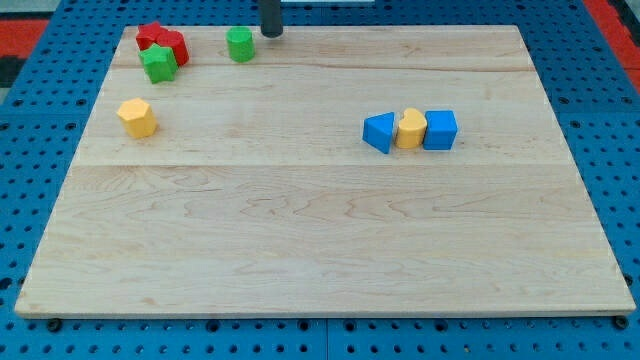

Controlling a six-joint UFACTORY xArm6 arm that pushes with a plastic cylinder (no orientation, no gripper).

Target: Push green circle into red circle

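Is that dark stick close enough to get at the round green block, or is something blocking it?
Probably yes. My tip sits at the view's top, just right of the green circle, with bare board between them. The red block and the green star lie beyond it, to the view's left.

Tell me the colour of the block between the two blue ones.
Yellow block, seen in the camera view.

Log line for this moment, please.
my tip: top edge, right of green circle, apart | red blocks left of it, gap open | green star touching red | status: not yet pushed
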